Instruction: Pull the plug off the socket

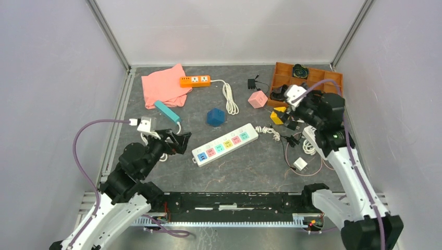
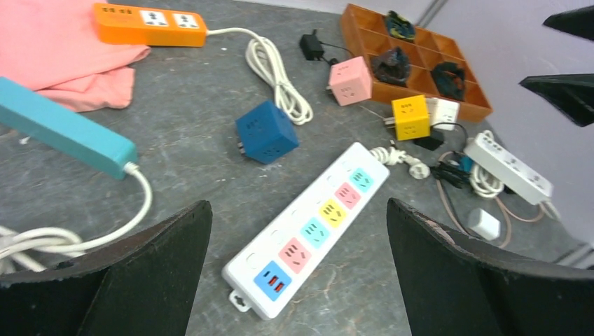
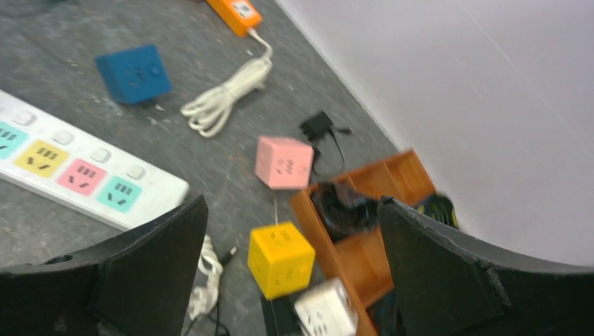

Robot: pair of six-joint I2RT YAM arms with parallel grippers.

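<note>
The power strip (image 1: 225, 144) lies diagonally, with bare surface (image 1: 245, 174) along its near edge. Both arms' jaws stand wide open, empty.

Lab enclosure: plain walls (image 1: 52, 78), aluminium frame (image 1: 111, 35).

The desk (image 1: 250, 172) is matt dark grey, mottled like stone. The socket (image 1: 225, 144) is smooth white plastic, faintly glossy (its pastel outlets (image 2: 335, 212) look matt). The pink cloth (image 1: 164, 86) is soft creased fabric. On the left tool (image 2: 298, 210) the fingers (image 2: 140, 280) are matt black, rough-edged.
</note>
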